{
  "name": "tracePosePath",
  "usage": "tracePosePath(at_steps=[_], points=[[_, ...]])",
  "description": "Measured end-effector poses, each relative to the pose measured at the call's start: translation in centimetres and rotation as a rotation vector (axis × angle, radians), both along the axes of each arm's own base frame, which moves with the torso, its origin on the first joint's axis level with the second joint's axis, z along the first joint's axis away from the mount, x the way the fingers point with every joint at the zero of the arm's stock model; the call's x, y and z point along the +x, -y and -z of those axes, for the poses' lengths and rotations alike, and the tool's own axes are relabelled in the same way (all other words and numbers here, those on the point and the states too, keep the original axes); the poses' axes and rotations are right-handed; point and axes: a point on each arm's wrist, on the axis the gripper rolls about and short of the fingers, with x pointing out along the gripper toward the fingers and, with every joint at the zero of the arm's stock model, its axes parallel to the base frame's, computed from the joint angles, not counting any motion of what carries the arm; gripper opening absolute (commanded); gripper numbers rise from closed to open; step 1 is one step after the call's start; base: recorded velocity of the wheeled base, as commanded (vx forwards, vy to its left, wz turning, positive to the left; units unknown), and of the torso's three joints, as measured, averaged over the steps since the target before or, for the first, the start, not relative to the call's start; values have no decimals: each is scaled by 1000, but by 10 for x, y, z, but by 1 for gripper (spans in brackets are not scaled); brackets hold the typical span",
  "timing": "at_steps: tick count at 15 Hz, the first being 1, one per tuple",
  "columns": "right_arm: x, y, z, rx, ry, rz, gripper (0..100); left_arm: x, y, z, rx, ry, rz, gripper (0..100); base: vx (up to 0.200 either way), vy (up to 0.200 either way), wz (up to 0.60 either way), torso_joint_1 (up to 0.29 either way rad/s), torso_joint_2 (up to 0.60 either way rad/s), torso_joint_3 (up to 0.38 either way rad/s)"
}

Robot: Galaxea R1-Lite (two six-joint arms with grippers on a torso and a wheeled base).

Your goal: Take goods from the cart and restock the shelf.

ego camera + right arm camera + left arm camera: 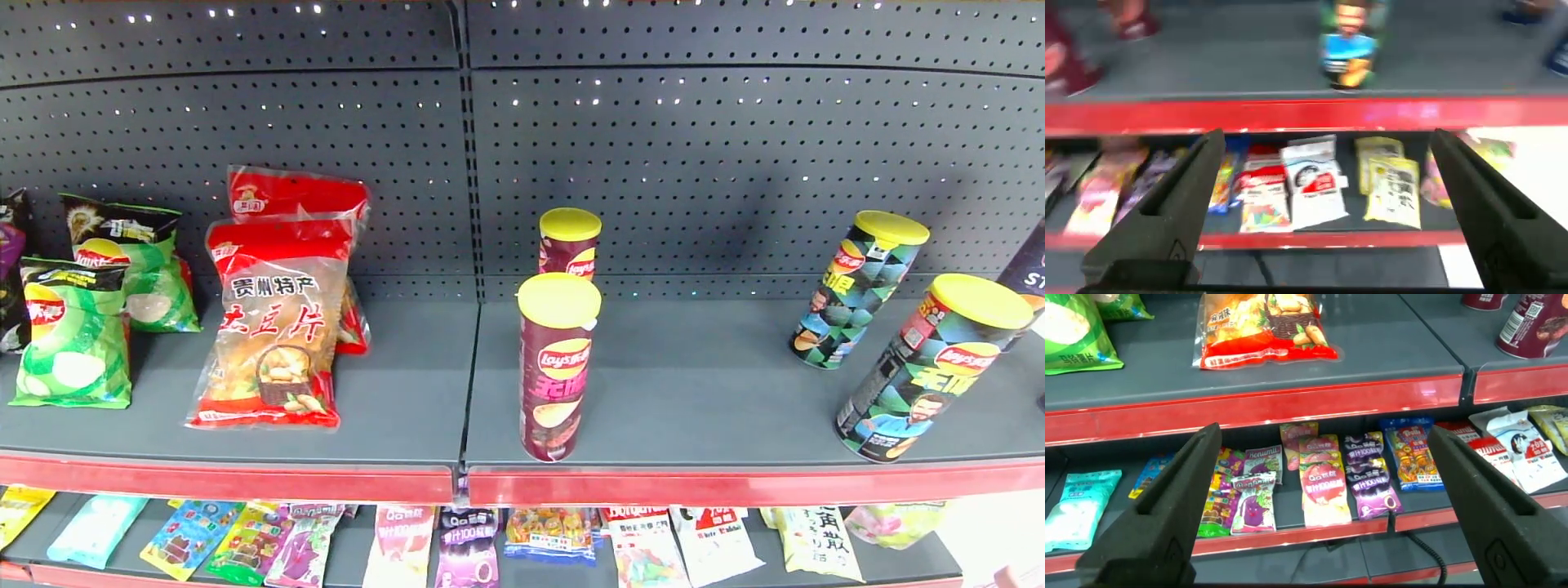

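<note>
The grey shelf (392, 408) with a red front lip holds green chip bags (77, 335), two red snack bags (273, 327), two maroon chip cans (557, 367) with yellow lids in the middle, and two patterned cans (931, 367) at the right. My left gripper (1323, 506) is open and empty, below the shelf lip, facing the lower shelf's candy packets (1323, 478). My right gripper (1323, 212) is open too, holding nothing, in front of the lower shelf beneath a patterned can (1347, 49).
The lower shelf (890, 563) carries a row of small flat packets (465, 543). A wide bare stretch of the upper shelf (694, 376) lies between the maroon cans and the patterned cans. A perforated back panel (694, 163) closes the rear.
</note>
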Motion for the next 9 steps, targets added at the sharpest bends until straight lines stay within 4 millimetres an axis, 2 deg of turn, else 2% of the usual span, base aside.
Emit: tracePosePath(at_steps=[1, 3, 6, 9], points=[[0, 1, 1, -4, 14, 66, 100, 0, 0, 0, 0, 0, 0, 100, 0, 0, 0, 0, 0, 0], [0, 1, 1, -16, 26, 66, 100, 0, 0, 0, 0, 0, 0, 100, 0, 0, 0, 0, 0, 0], [0, -5, 2, -14, 31, -205, 100, 0, 0, 0, 0, 0, 0, 100, 0, 0, 0, 0, 0, 0], [3, -1, 2, -33, 76, -54, 100, 0, 0, 0, 0, 0, 0, 100, 0, 0, 0, 0, 0, 0]])
